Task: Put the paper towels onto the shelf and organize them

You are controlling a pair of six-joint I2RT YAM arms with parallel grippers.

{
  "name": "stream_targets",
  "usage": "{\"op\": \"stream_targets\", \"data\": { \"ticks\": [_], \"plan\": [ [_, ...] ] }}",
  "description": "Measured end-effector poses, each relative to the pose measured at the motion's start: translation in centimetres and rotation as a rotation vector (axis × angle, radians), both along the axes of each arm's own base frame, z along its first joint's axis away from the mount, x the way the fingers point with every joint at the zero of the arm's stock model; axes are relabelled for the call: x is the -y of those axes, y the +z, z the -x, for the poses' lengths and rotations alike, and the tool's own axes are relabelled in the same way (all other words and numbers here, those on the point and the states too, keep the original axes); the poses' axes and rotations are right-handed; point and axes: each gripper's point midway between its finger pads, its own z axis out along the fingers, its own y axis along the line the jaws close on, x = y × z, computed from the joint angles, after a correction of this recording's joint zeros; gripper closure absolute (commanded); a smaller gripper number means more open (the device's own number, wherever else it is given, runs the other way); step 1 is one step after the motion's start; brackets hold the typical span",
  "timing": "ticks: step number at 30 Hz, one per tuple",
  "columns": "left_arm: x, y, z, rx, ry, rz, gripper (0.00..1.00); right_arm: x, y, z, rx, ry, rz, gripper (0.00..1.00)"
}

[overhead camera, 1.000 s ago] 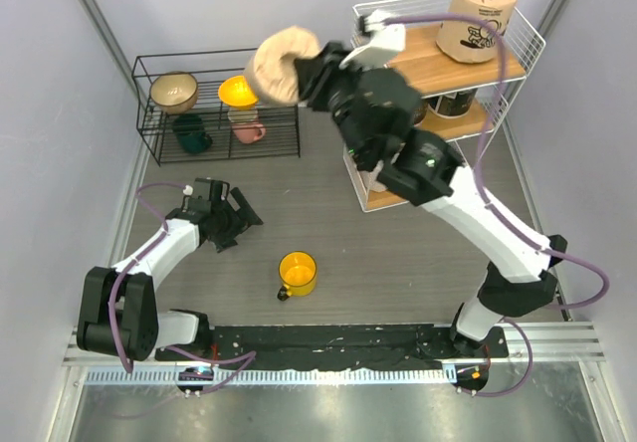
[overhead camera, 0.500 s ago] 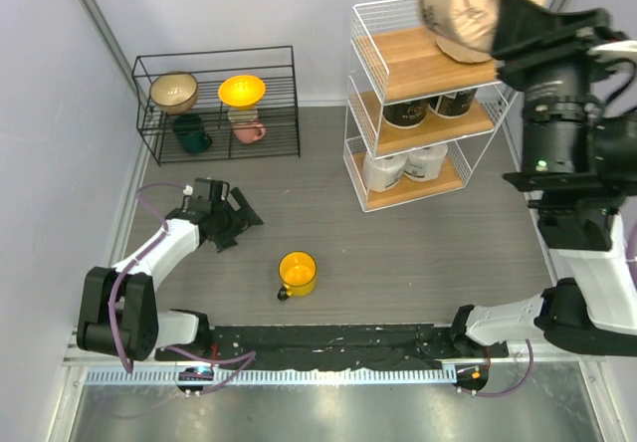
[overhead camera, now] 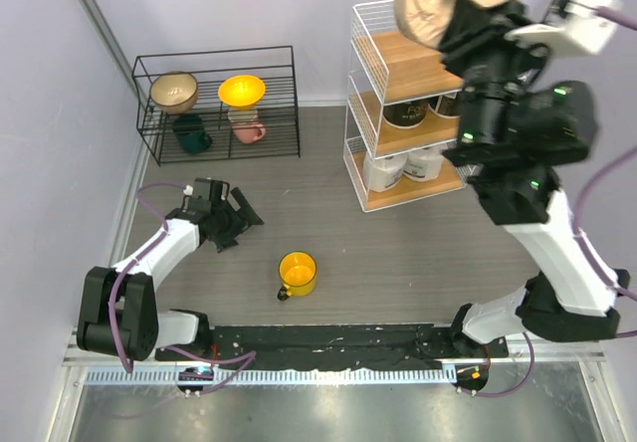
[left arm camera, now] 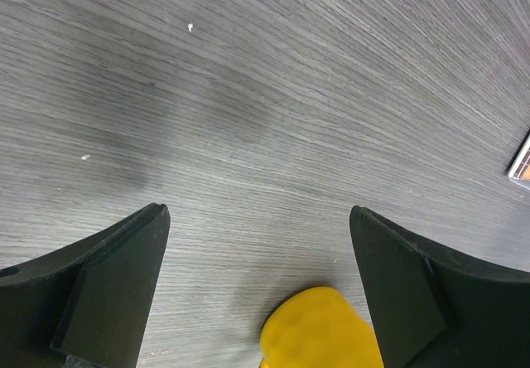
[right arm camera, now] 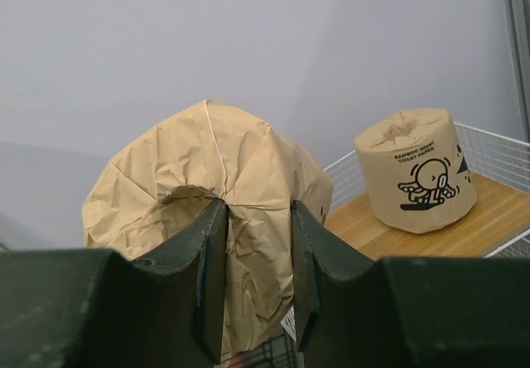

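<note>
Okay, quick rundown:

- The right gripper (right arm camera: pixel 257 219) is clamped on a tan roll (right arm camera: pixel 207 227). Its two fingers (right arm camera: pixel 211 285) pinch the crinkled paper wrap right by the dent of the core, and the gap between them is narrow.
- In the top view that roll is up high, over the back of the shelf (overhead camera: pixel 408 69), level with or above its top board. I can't tell whether it touches the board.
- From the right wrist view, a second tan roll (right arm camera: pixel 418 169) stands upright on the top board. It has the black cartoon print and sits off to the right of the held one, well apart from it.
- On the middle board there are two dark-wrapped rolls (overhead camera: pixel 406 113) side by side.
- On the bottom board there are two white rolls (overhead camera: pixel 383 171), also side by side.
- The left gripper (left arm camera: pixel 257 219) is wide open with nothing in it. It sits low over the grey tabletop (left arm camera: pixel 273 94) on the left side, far from the shelf.
- A yellow mug (overhead camera: pixel 298 273) stands on the tabletop near the middle. The left wrist view catches its edge just ahead of the open fingers, not touching them.
- The black wire rack (overhead camera: pixel 214 59) stands back left. It holds a tan bowl (overhead camera: pixel 173 91), a yellow bowl (overhead camera: pixel 242 90), a green mug (overhead camera: pixel 191 133) and a pink mug (overhead camera: pixel 247 128).
</note>
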Motion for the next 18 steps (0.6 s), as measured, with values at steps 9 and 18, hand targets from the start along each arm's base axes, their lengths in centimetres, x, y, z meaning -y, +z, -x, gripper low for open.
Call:
{"op": "stream_targets", "data": {
  "ticks": [9, 18],
  "plan": [
    [0.0, 0.0, 0.0, 0.0, 0.0, 0.0, 0.05, -2.2, -7.0, -9.9, -0.177, -0.101, 0.185, 0.69],
    [0.0, 0.0, 0.0, 0.0, 0.0, 0.0, 0.04, 1.2, -5.6, -11.1, -0.143, -0.071, 0.099, 0.7]
  ]
}}
